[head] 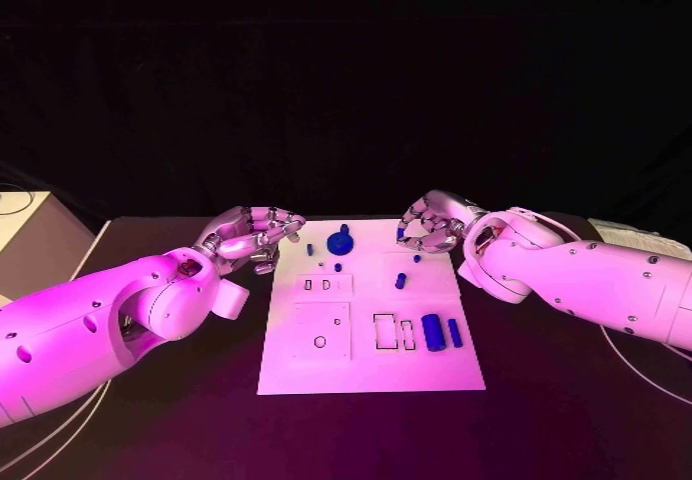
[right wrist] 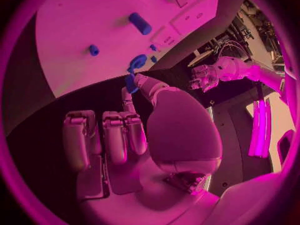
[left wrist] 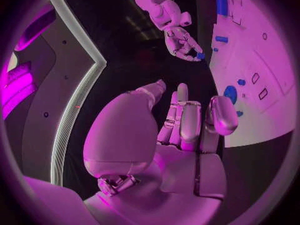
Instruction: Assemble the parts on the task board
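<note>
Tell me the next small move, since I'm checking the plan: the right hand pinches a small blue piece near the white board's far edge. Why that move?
Probably carry the right hand inward over the white task board and lower it slightly. Its fingertips pinch the small blue piece by the far edge, not yet over any empty slot. Which slot fits cannot be told. The left hand holds nothing.

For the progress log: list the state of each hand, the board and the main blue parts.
left hand: holds nothing, fingers apart.
right hand: pinches a small blue part.
board: lies flat, several slots empty.
round blue part: on the board, untouched.
blue cylinder: lying on the board, untouched.
</note>
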### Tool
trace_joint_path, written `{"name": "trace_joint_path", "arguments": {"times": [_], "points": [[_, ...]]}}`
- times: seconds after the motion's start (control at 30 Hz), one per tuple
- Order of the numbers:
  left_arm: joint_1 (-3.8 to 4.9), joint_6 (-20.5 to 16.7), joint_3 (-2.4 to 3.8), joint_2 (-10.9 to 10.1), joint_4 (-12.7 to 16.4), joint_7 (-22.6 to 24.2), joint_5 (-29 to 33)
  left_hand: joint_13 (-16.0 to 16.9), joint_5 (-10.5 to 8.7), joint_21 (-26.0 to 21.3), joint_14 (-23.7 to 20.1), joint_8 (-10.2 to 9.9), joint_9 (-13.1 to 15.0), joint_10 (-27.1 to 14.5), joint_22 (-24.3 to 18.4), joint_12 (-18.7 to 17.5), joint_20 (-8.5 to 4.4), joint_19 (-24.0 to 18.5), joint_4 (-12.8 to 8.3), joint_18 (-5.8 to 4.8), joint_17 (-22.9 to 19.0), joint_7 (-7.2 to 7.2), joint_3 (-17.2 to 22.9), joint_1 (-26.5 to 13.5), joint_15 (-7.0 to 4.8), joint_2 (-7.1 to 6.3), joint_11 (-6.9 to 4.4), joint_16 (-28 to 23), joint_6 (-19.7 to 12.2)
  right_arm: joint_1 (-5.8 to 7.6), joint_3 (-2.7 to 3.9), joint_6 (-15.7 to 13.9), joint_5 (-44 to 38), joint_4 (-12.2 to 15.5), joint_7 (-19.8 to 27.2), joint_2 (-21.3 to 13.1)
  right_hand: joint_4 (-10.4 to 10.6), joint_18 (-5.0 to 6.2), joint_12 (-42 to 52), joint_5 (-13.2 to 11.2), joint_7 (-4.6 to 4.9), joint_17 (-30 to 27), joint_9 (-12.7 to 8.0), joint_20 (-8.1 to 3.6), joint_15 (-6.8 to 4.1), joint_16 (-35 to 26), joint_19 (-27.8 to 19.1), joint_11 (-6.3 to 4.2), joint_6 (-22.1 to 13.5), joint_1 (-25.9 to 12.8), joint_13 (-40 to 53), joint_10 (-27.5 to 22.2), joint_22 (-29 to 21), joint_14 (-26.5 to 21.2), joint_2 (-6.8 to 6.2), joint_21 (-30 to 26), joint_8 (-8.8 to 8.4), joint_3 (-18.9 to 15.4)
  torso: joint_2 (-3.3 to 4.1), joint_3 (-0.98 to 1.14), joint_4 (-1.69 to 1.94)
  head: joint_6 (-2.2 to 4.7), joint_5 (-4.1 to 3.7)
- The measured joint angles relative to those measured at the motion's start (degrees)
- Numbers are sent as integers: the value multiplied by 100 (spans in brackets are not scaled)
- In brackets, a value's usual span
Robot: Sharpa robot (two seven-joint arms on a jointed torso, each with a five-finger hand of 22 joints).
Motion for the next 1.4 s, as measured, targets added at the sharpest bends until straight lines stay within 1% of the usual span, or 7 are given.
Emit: {"name": "trace_joint_path", "arguments": {"times": [0.17, 0.27, 0.47, 0.73, 0.83, 1.07, 1.4], "points": [[0, -5, -1, 26, -22, -15, 0, 0, 0, 0, 0, 0, 0, 22, 0, 0, 0, 0, 0, 0, 6, 0, 0, 0, 0, 0, -22, 0, 0, -19, -3, -75, -125, 167, -255, 230, -30, 0, 0, 27, 7, 0, 11, 0, 0, 0, 0, 0, -7, 0, 0, 0, 0, 0, 0, 0, 25, 30, -35, -12, 0, -44, 58], [0, -8, -1, 40, -28, -24, 0, 0, 0, 0, 0, 0, 0, 22, 0, 0, 0, 0, 0, 0, 7, 0, 0, 0, 0, 0, -22, 0, 0, -38, -10, -123, -219, 223, -406, 358, -30, 0, 0, 27, 7, 0, 11, 0, 0, 0, 0, 0, -7, 0, 0, 0, -1, 0, 0, 0, 25, 30, -46, -18, 0, -63, 73], [0, -14, -2, 52, -40, -39, 0, 0, 0, 0, 0, 22, -1, 22, 1, 0, 0, 0, 0, 0, 7, 0, 0, 0, 0, 0, -22, 0, 0, -79, -32, -198, -427, 244, -711, 614, -30, 0, 0, 27, 7, 0, 11, 0, 1, 0, 0, 0, -8, 0, -1, 0, -1, 0, 0, 0, 25, 30, -51, -21, -5, -73, 86], [0, -17, -3, 75, -45, -52, 1, 1, 0, 0, 0, 22, -1, 22, 1, 0, 0, 0, 0, -1, 7, 0, 0, 0, 0, 0, -21, 0, 0, -223, -85, -258, -714, 92, -1115, 1023, -30, 0, 0, 60, 7, 0, 9, 0, 1, 0, 0, 0, -8, 0, 3, 0, -1, 0, 0, 0, 25, 30, -37, -20, -8, -85, 69], [0, -18, -4, 77, -44, -56, 1, 0, 0, 0, 0, 22, -1, 22, 3, 0, 2, 2, 0, 0, 7, 0, 0, 0, 0, 0, -21, 0, 0, -297, -97, -284, -798, 33, -1238, 1121, -30, 0, 0, 60, 7, 0, 8, 0, 1, 0, 0, 0, -9, 0, 4, 0, -1, 0, 0, 0, 25, 30, -33, -19, -1, -87, 55], [0, -19, -4, 72, -37, -67, 1, -8, 0, 0, 21, 22, 5, 22, 38, 0, 21, 21, 0, 0, 36, 0, 0, 0, -21, 0, -21, 0, 0, -462, -108, -349, -988, -32, -1446, 1303, -30, 0, 0, 60, 8, 0, 6, 1, 2, 0, 0, 0, -9, 0, 3, 0, -2, 0, 0, 0, 24, 30, -31, -15, 3, -113, 58], [0, -19, -4, 64, -30, -87, 1, -8, 0, 0, 41, 22, 4, 21, 50, 0, 21, 21, 0, 0, 36, 0, 0, 0, 0, 0, -21, 0, 0, -614, -113, -433, -1268, -147, -1649, 1507, -45, 0, 0, 59, 9, 0, 12, 1, 2, 0, 0, 1, -11, 0, 3, 0, -2, 0, 0, 0, 18, 13, -31, -15, 7, -143, 83]]}}
